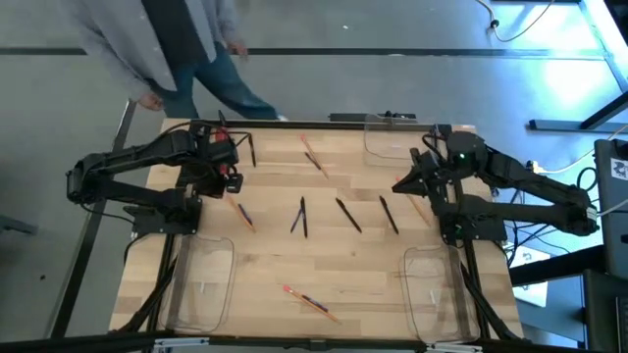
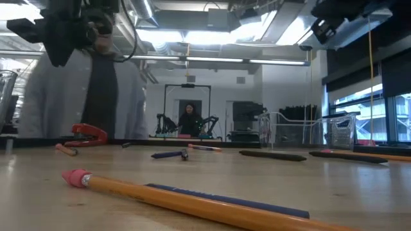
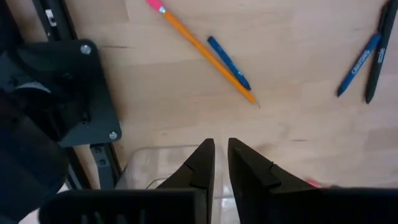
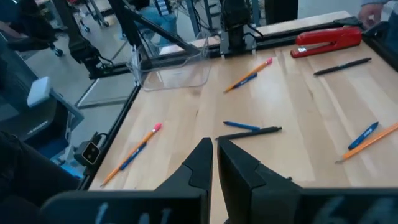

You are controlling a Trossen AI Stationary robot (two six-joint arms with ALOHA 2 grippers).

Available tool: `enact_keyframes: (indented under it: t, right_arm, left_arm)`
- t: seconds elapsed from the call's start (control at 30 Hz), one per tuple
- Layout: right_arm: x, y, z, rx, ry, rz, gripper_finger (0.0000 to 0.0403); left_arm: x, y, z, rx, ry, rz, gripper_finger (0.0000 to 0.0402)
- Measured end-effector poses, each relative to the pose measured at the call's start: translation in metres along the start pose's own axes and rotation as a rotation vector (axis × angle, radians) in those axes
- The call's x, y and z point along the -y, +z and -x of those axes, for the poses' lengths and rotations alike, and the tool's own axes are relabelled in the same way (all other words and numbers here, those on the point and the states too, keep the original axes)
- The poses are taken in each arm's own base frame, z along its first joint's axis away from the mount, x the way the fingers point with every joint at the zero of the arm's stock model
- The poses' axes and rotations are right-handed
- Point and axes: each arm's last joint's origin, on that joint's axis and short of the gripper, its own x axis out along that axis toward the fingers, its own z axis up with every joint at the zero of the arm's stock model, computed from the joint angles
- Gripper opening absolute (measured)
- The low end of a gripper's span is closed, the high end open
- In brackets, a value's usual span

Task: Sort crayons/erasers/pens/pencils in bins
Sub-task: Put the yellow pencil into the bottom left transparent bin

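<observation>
Wooden table [image 1: 324,265] carries scattered pencils [image 1: 312,303], pens [image 1: 347,215] and crayons [image 1: 295,218] between three clear bins [image 1: 201,284]. Left gripper [image 3: 221,155] hangs just beyond the near-left bin, jaws narrowly parted, empty. Right gripper [image 4: 214,152] hovers at the right side, jaws nearly closed, empty.

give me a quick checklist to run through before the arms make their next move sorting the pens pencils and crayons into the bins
1. Left gripper empty: ok, nothing between its fingers, which stand slightly apart.
2. Right gripper empty: ok, nothing held, fingers nearly together.
3. Near-left bin ready: ok, it lies just on the near side of the left gripper; contents cannot tell.
4. Pencil and blue crayon separable: not ok, they lie touching.
5. Black pens reachable: ok, lying loose mid-table.
6. Work area clear of people: not ok, a person stands at the table's far edge.
</observation>
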Motion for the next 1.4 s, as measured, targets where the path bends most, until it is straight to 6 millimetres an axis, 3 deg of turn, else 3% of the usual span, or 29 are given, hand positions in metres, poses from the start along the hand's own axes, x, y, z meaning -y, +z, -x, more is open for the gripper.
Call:
enact_keyframes:
  t: [0.37, 0.67, 0.97, 1.17, 1.4]
  right_arm:
    - [0.020, 0.033, -0.032, -0.072, -0.017, 0.021, 0.0028]
    - [0.023, 0.037, -0.037, -0.083, -0.016, 0.017, 0.0028]
    - [0.023, 0.037, -0.037, -0.083, -0.016, 0.021, 0.0028]
    - [0.023, 0.037, -0.037, -0.083, -0.016, 0.021, 0.0028]
    - [0.023, 0.037, -0.037, -0.084, -0.016, 0.021, 0.0028]
  left_arm:
    - [0.000, 0.006, -0.017, 0.074, 0.018, 0.018, 0.0038]
    - [-0.008, 0.004, -0.037, -0.009, 0.078, 0.027, 0.0037]
    - [-0.005, 0.005, -0.039, -0.030, 0.035, -0.005, 0.0003]
    - [-0.005, 0.005, -0.039, -0.021, 0.034, 0.014, 0.0037]
    - [-0.006, 0.010, -0.039, 0.055, 0.050, 0.231, 0.0081]
